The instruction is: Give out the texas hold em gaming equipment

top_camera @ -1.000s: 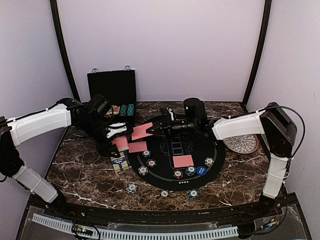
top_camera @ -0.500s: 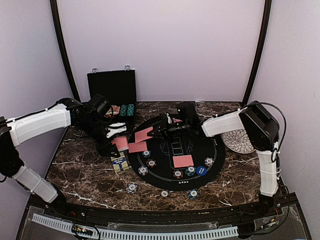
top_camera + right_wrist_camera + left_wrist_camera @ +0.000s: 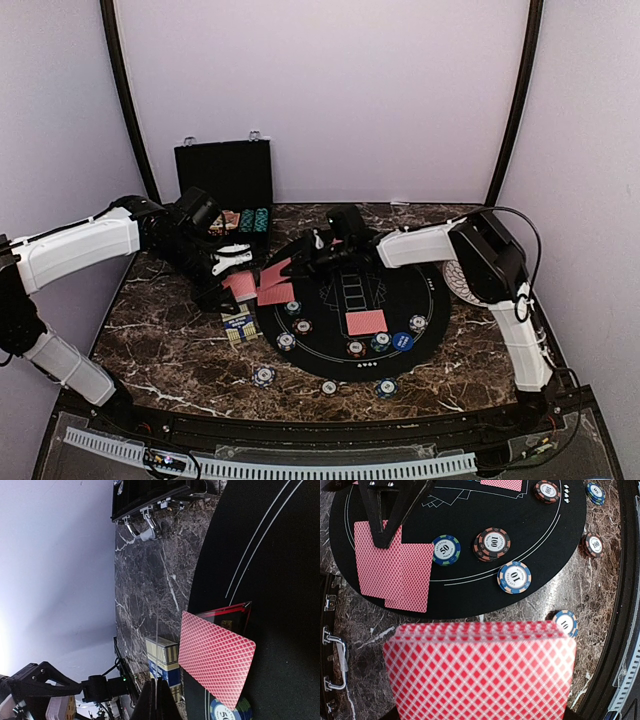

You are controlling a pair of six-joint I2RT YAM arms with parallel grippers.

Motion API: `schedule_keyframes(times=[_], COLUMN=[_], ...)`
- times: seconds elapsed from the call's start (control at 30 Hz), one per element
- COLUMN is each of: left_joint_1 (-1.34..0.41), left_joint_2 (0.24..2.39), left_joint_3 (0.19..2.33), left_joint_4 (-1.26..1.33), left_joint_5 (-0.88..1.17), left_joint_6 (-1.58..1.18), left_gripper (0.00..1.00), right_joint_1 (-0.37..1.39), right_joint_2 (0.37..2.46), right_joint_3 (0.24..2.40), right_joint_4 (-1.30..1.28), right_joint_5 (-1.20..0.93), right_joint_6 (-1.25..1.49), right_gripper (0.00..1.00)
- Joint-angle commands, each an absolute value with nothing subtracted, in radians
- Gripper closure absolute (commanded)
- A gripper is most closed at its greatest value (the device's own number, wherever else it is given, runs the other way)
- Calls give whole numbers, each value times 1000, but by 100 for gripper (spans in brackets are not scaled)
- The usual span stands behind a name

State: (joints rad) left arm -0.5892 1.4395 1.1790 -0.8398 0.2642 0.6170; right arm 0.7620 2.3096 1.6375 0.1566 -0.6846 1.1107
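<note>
Poker chips [image 3: 329,387] lie on the table [image 3: 160,340] near its front edge and on the black mat [image 3: 400,300], along with a blue disc [image 3: 401,340] and face-down cards [image 3: 366,322]. Farther back, the left gripper [image 3: 232,268] is clamped on the deck [image 3: 480,670]. The right gripper [image 3: 300,264], jaws together, pinches one card [image 3: 370,555] just beside a flat card [image 3: 410,575].

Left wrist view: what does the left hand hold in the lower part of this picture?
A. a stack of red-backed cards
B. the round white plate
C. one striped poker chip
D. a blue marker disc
A: the stack of red-backed cards, with its diamond-patterned back, fills the bottom of the left wrist view, right in front of the left hand.
</note>
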Motion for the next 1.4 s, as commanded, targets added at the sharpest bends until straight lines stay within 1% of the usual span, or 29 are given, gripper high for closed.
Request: schedule_keyframes(times=[0.0, 0.13, 0.4, 0.47, 0.57, 0.73, 0.87, 1.1, 1.37], left_joint_1=[-589, -589, -589, -589, -589, -589, -589, -589, -589], left_joint_2=[1402, 1399, 1401, 1403, 1406, 1407, 1408, 1410, 1408], left_joint_3=[1181, 1181, 1185, 1188, 1190, 1190, 1192, 1192, 1191], left_joint_4=[-853, -855, -856, -858, -859, -860, -861, -859, -861], left_joint_5=[273, 273, 276, 278, 279, 281, 283, 285, 284], left_joint_6=[624, 623, 623, 622, 621, 621, 620, 619, 620], left_gripper=[100, 100, 100, 100, 100, 100, 100, 100, 100], right_joint_1=[779, 781, 782, 781, 777, 770, 769, 769, 767], right_joint_2=[2353, 2372, 2333, 2316, 2284, 2243, 2235, 2269, 2342], right_joint_3=[1705, 1737, 1741, 1731, 1719, 1733, 1741, 1737, 1783], right_joint_4=[81, 40, -79, -83, -107, -209, -262, -273, -308], right_joint_5=[-647, -638, -592, -586, -564, -493, -465, -477, -477], right_joint_6=[1065, 1047, 974, 962, 938, 869, 840, 832, 799], right_gripper=[100, 99, 65, 60, 57, 46, 43, 42, 41])
